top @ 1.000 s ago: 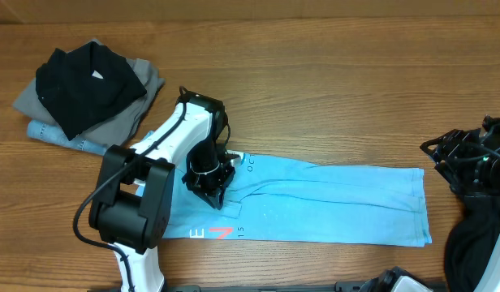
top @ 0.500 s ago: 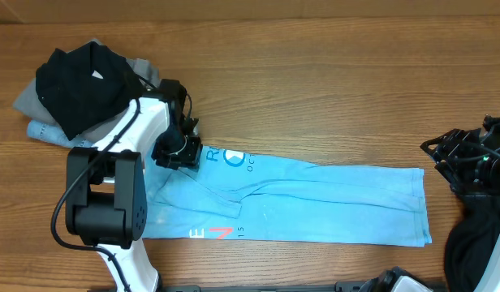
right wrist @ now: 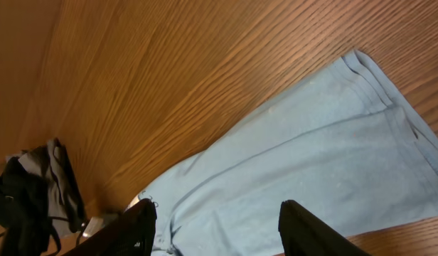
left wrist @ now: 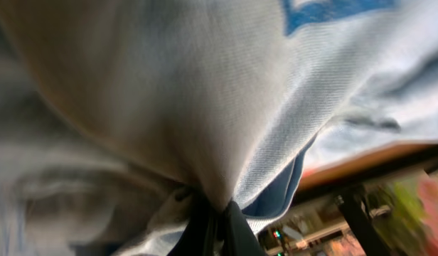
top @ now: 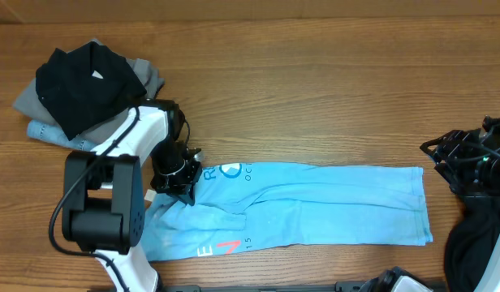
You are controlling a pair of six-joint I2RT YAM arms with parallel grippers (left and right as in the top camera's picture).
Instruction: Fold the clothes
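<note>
Left tool (top: 178,174) is clamped on a pinch of the light blue T-shirt (top: 315,203) at its left end. I see the strip's long axis running rightward across the surface (top: 315,81) from there. My right tool (right wrist: 215,231), fingers apart and empty, hovers nearer the far right end, so I judge that end is its to take.

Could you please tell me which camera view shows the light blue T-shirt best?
The overhead view: nearly the whole T-shirt lies in sight, a long strip on the table. The left wrist view gives only a blurred close-up of cloth pinched in the left pincer; the right wrist view shows most of its length.
</note>
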